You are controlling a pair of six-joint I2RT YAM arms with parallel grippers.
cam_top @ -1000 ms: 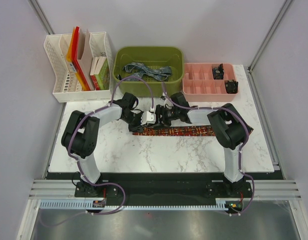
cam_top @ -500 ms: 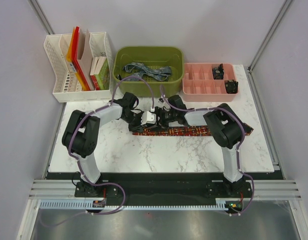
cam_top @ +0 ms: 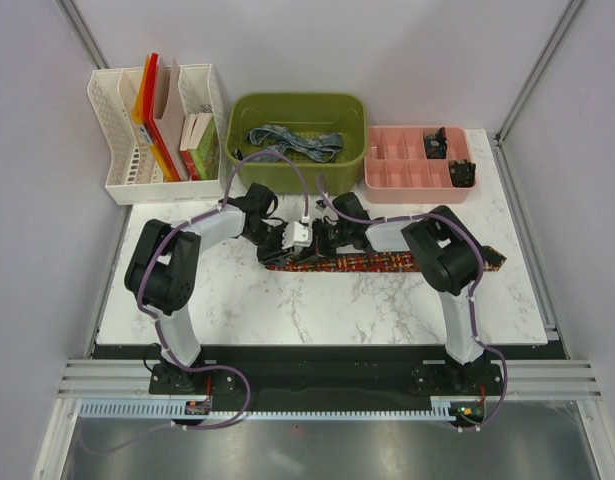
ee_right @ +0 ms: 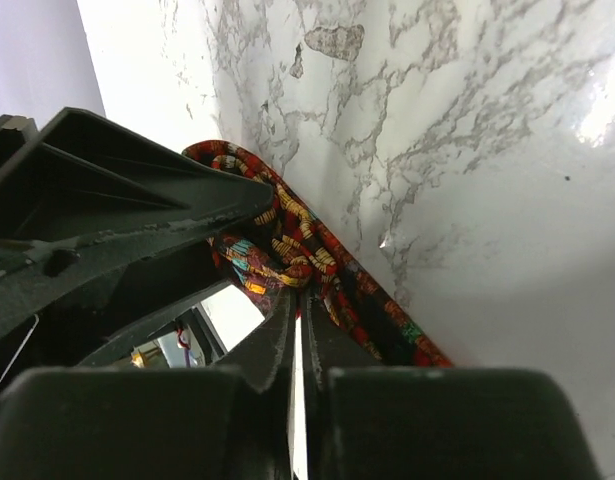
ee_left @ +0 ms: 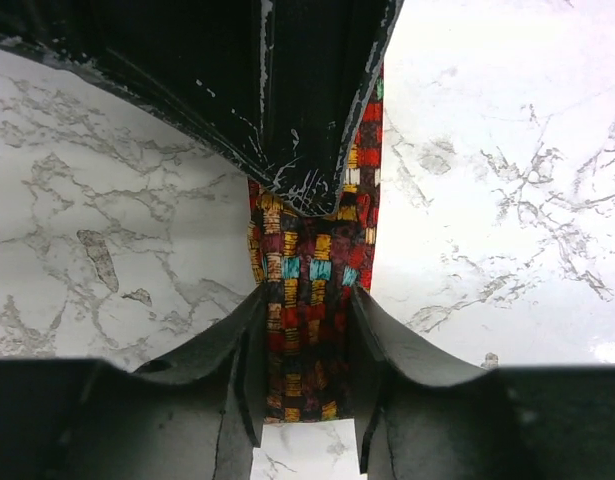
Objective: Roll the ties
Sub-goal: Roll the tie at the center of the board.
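Both arms meet at the middle of the table (cam_top: 317, 310), wrists close together over the left end of the red tie (cam_top: 387, 263). The tie lies stretched flat across the marble, its other end showing beyond the right arm. Left gripper (ee_left: 307, 300): jaws narrow, squeezing the band across its width. Right gripper (ee_right: 295, 298): jaws down to a sliver, tips nipping the curled, bunched end. At the back, the blue-grey tie (cam_top: 292, 140) sits heaped in the green bin (cam_top: 297, 100).
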